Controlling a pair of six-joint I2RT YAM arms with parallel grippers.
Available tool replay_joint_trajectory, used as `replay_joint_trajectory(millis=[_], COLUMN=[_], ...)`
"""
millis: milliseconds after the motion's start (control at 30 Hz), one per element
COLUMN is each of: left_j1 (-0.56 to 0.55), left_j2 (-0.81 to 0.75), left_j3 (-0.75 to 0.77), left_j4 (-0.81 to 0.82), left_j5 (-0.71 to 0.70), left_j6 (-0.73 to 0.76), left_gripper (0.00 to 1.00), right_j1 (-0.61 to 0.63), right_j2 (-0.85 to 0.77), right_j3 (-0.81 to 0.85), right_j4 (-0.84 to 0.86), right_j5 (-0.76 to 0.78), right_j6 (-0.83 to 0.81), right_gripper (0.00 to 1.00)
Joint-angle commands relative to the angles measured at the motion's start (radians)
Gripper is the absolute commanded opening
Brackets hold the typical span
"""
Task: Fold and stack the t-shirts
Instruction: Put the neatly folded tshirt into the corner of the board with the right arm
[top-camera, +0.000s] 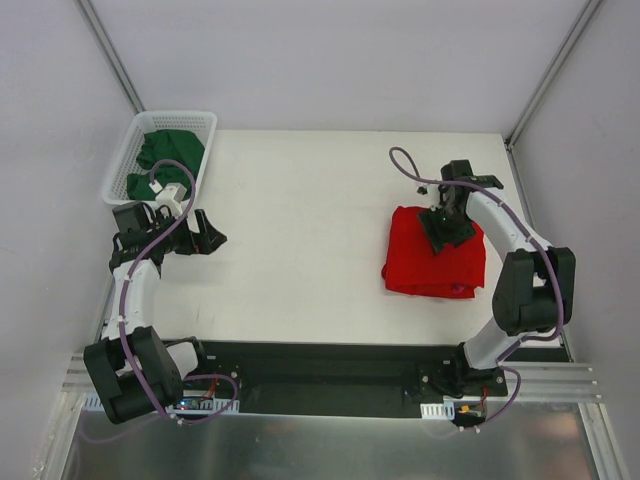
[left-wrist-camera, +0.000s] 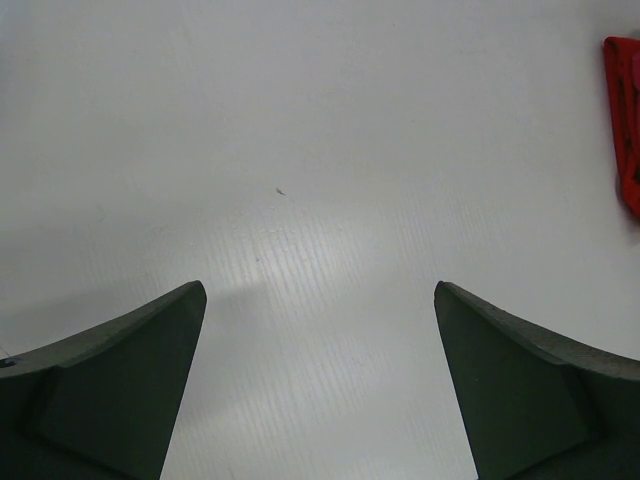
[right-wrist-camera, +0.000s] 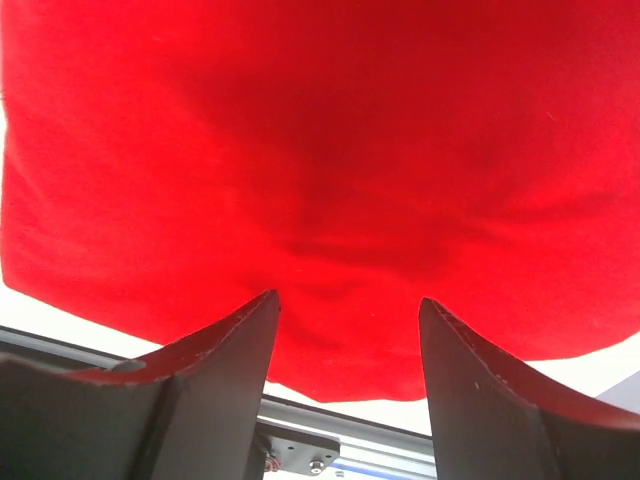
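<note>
A bright red t-shirt (top-camera: 420, 268) lies folded into a rough square on the right half of the table; it fills the right wrist view (right-wrist-camera: 320, 130). My right gripper (top-camera: 447, 228) hovers over the shirt's far right part, its jaws apart with no cloth between the fingertips (right-wrist-camera: 348, 297). Dark green t-shirts (top-camera: 165, 160) lie bunched in the white basket (top-camera: 205, 120) at the far left. My left gripper (top-camera: 203, 233) stands wide open just in front of the basket, with only bare table between its fingers (left-wrist-camera: 320, 287). The left wrist view catches the red shirt's edge (left-wrist-camera: 625, 120).
The white table top (top-camera: 300, 230) stretches between the basket and the red shirt. A metal rail (right-wrist-camera: 330, 455) and black base strip (top-camera: 330, 370) run along the near edge. Grey walls close in the back and both sides.
</note>
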Motion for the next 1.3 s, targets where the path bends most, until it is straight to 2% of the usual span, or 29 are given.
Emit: replay_joint_trajectory(millis=[0,267,500,667,1067,1267], left_j1=[0.006,0.008,0.008,0.008,0.006,0.008], left_j2=[0.008,-0.008,-0.029,-0.014,-0.005,-0.015], left_j3=[0.0,-0.005,-0.018,-0.017,-0.009,-0.005], left_j4=[0.022,0.022,0.022,0.022,0.022,0.022], left_j5=[0.031,0.02,0.009,0.012,0.02,0.023], left_j6=[0.005,0.014,0.028,0.024,0.028,0.021], left_gripper=[0.99,0.99,0.99,0.99,0.99,0.99], right_j1=[-0.017,-0.018,-0.017,-0.017,-0.043,-0.129], right_j2=[-0.008,0.093,0.181,0.244,0.06,-0.082], right_j3=[-0.006,0.04,0.008,-0.029,-0.231,-0.321], right_j4=[0.035,0.098,0.161,0.176,0.158,0.127], right_j5=[-0.052,-0.084,-0.04,-0.02,0.081,0.074], right_j6=[0.005,0.007,-0.006,-0.01,-0.153,-0.242], right_gripper=[0.61,0.63,0.9,0.98,0.96,0.96])
